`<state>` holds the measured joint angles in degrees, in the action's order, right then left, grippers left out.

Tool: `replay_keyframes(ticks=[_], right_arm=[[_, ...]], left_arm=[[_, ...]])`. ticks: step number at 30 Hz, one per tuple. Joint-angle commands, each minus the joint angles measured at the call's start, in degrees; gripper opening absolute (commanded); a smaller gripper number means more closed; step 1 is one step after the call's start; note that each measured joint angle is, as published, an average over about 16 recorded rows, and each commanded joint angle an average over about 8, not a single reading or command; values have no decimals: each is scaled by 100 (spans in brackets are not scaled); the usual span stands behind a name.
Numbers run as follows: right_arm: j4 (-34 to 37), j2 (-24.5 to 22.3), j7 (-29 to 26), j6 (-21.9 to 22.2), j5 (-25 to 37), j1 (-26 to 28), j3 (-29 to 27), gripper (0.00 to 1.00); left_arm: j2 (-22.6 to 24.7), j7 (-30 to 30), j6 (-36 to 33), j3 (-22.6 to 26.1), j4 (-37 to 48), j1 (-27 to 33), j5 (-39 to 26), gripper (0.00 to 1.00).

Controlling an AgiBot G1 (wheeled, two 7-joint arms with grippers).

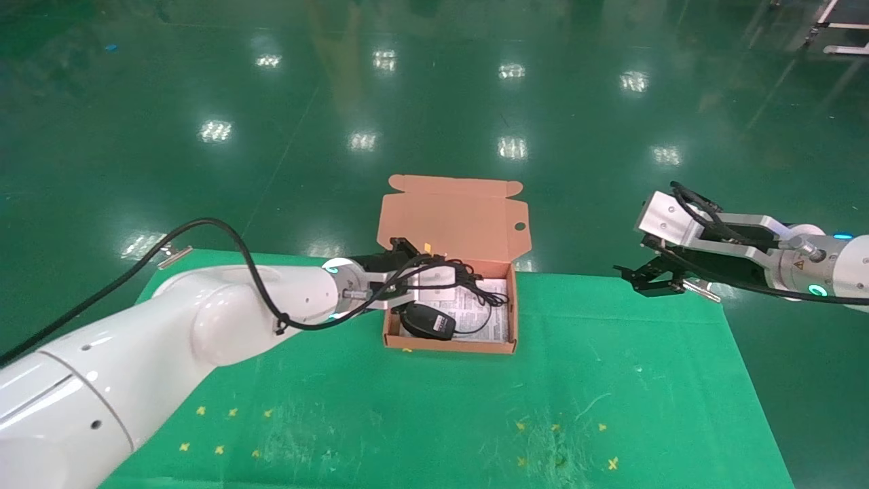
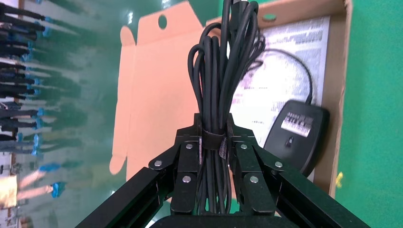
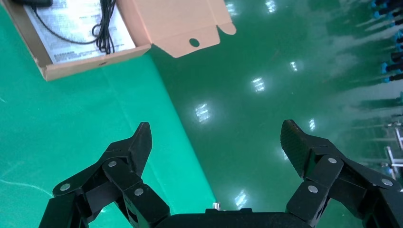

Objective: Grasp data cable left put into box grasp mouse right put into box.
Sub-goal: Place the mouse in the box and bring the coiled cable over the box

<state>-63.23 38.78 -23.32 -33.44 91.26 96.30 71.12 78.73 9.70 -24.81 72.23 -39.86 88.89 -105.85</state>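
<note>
My left gripper (image 1: pixel 407 268) is shut on the data cable (image 1: pixel 468 275), a black bundle of loops tied with a strap. It holds the bundle over the far left part of the open box (image 1: pixel 448 345). In the left wrist view my gripper (image 2: pixel 213 137) clamps the cable (image 2: pixel 219 71) at the strap, and the loops reach out over the box floor. The black mouse (image 1: pixel 428 320) lies inside the box at its near left, its thin cord curling over the printed sheet; it also shows in the left wrist view (image 2: pixel 297 135). My right gripper (image 1: pixel 652 278) is open and empty, above the table's far right edge, well right of the box.
The box's tabbed lid (image 1: pixel 451 217) with a round hole stands open on the far side. A white printed sheet (image 1: pixel 492 322) lines the box floor. The green mat (image 1: pixel 543 407) covers the table, with the shiny green floor beyond its edges. In the right wrist view my open gripper (image 3: pixel 216 137) hangs over the table edge.
</note>
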Motion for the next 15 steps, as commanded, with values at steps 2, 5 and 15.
replay_keyframes(ticks=[2, 5, 15], right_arm=[[-215, -120, -299, -6, 164, 33, 38, 100], [-328, -166, -451, -1, 290, 50, 69, 100], [-361, -178, -485, 5, 341, 57, 88, 100]], left_arm=[[0, -50, 84, 169, -44, 10, 240, 25], [5, -90, 107, 289, -44, 25, 403, 62], [4, -100, 96, 339, -31, 37, 466, 100]])
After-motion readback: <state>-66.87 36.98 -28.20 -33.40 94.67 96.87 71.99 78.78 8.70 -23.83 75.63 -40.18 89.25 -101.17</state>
